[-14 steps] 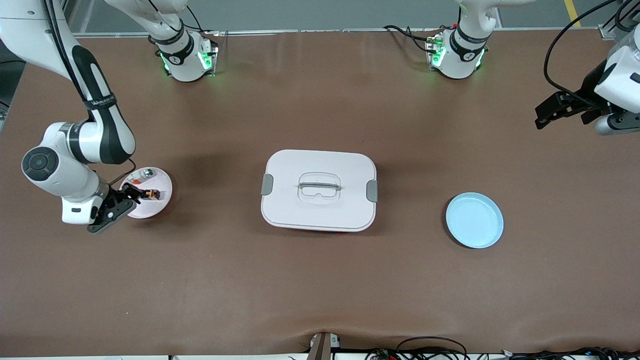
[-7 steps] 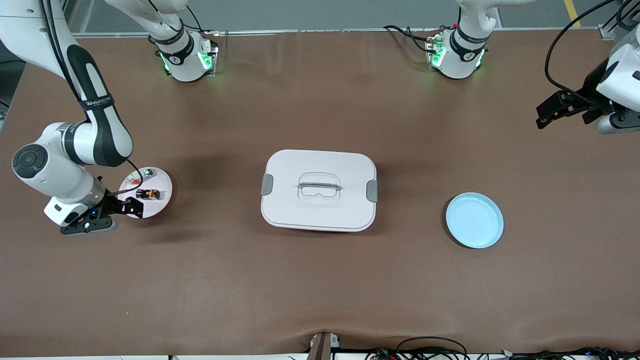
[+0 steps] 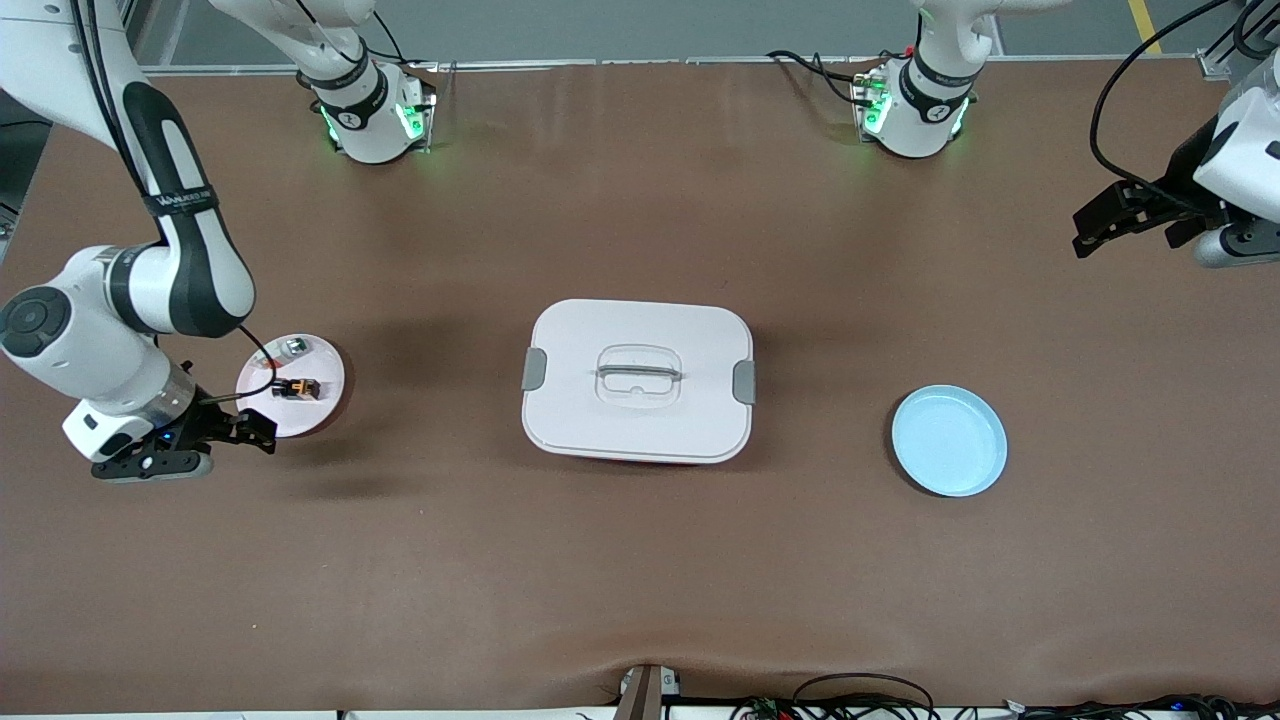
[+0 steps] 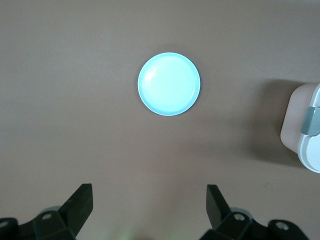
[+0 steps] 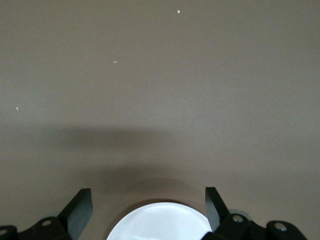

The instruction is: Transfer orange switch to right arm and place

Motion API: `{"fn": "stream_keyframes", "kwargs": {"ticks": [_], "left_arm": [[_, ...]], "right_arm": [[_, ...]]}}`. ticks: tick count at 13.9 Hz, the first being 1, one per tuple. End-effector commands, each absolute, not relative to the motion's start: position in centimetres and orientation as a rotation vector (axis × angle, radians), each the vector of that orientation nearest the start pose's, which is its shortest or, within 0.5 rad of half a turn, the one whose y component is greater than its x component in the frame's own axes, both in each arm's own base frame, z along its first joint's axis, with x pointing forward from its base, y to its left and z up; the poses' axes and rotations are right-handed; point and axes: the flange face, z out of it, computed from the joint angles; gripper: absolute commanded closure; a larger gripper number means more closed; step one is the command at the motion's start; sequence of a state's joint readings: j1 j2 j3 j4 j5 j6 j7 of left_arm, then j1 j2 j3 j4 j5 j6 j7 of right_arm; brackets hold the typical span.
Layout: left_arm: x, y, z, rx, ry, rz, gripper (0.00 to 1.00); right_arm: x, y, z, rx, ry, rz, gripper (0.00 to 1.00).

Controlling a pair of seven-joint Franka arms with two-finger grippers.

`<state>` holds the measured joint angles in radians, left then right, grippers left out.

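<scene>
Over the near edge of the small white round plate [image 3: 262, 400] we hover our right gripper [image 3: 248, 432], jaws wide and empty. Our tiny black block with the orange-tan face, the orange switch [image 3: 299, 387], lies on that plate beside a silvery-clear piece [image 3: 293, 347]; a careless reach risks pinching the wrong part. Left gripper [image 3: 1098, 222] waits, jaws wide and empty, above the table's left-arm end, well apart from the pale blue round dish [image 3: 949, 441].

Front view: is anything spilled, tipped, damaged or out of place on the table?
Nothing stands out. The orange switch lies on the pink plate, the box is lidded and square, the blue plate holds nothing.
</scene>
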<state>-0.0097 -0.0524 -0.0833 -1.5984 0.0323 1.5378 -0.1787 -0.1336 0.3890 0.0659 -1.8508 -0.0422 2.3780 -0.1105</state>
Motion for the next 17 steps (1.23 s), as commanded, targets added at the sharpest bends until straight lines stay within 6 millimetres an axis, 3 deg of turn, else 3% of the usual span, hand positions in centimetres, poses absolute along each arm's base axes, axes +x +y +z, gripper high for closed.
{"fn": "stream_keyframes", "kwargs": {"ticks": [1,4,10,12,17], "left_arm": [[52.6,-4.6,64.7,-3.108,-0.109,-0.006,0.0],[52.1,-4.5,65.4,-3.108,-0.112,-0.025,0.0],[52.0,-4.5,65.6,-3.108,-0.112,-0.032,0.0],[51.6,-4.6,66.0,-3.109,-0.11,-0.041,0.0],[51.5,-4.6,66.1,-3.109,-0.11,-0.044,0.0]], "right_arm": [[66.0,-3.0,37.8,-3.141,-0.045,-0.154,0.0],[66.3,-3.0,42.4,-3.145,-0.041,-0.129,0.0],[63.9,-3.6,52.4,-3.155,-0.019,-0.102,0.0],[63.5,-3.8,54.5,-3.154,-0.011,-0.056,0.0],[62.7,-4.1,57.5,-3.156,0.001,-0.065,0.0]]}}
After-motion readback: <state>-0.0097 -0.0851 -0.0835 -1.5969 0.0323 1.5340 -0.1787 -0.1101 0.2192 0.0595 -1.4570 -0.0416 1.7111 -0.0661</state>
